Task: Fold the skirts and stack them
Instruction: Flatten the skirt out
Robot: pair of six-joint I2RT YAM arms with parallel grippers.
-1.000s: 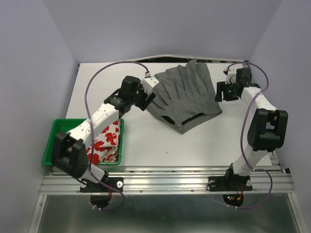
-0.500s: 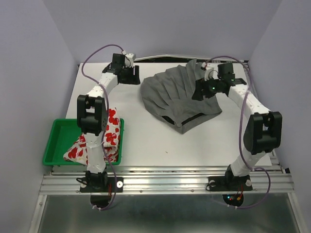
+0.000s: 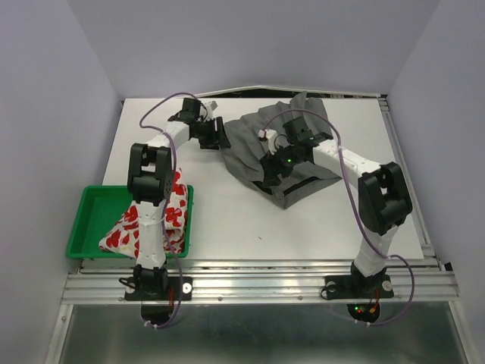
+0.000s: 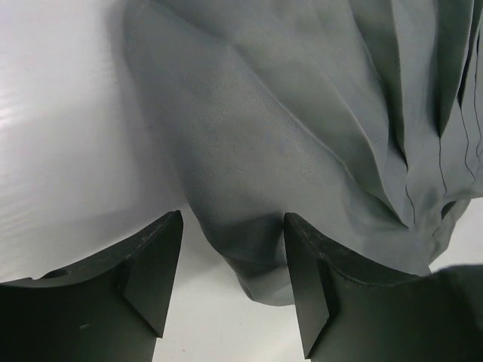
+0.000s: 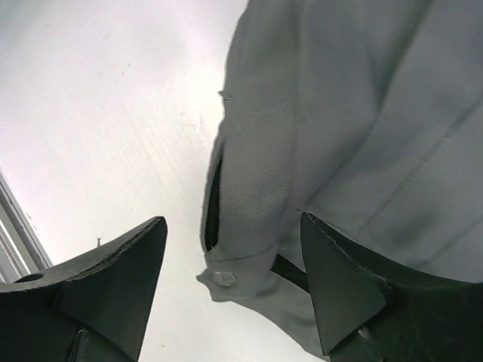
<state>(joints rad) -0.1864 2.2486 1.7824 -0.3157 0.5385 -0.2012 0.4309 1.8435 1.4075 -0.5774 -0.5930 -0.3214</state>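
Note:
The dark grey skirt (image 3: 303,152) lies rumpled at the back middle of the table. My left gripper (image 3: 220,142) is open at the skirt's left edge. In the left wrist view a fold of that edge (image 4: 264,256) lies between the open fingers of the gripper (image 4: 232,290). My right gripper (image 3: 269,173) is open over the skirt's near left corner. In the right wrist view the waistband corner with a button (image 5: 223,277) sits between the fingers of the open gripper (image 5: 234,290). The white skirt with red hearts (image 3: 163,216) lies bunched in the green tray.
The green tray (image 3: 91,220) sits at the front left, with the left arm's upright link over it. Bare white table (image 3: 303,220) lies in front of the grey skirt. Walls close off the left, back and right.
The left gripper has come down at the skirt's left edge. The right gripper has crossed from the skirt's right side to its near left corner. The skirt lies as it did before.

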